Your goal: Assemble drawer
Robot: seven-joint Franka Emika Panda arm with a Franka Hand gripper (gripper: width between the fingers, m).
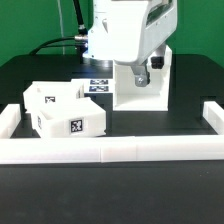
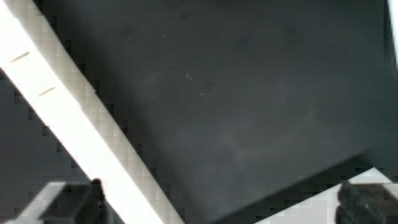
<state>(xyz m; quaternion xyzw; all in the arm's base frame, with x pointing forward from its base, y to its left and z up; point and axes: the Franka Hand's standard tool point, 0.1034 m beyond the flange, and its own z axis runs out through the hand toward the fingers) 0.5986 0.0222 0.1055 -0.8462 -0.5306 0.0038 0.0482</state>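
Observation:
The drawer's tall white housing [image 1: 146, 94] stands upright at the middle back of the black table. My gripper [image 1: 140, 73] hangs in front of it. In the wrist view the gripper [image 2: 222, 206] is open wide. Its dark fingertips [image 2: 71, 203] show at the two lower corners. The low white wall strip runs slantwise across the black table and passes close by one fingertip. Nothing is held. Two small white open-top trays lie at the exterior view's left: one further back [image 1: 50, 97], one nearer [image 1: 76, 121] with a black-and-white tag on its side.
The marker board [image 1: 97, 86] lies flat between the trays and the housing. A low white wall strip [image 1: 110, 151] borders the table at the front, with short arms on both sides. The arm's white body [image 1: 125, 30] fills the top middle.

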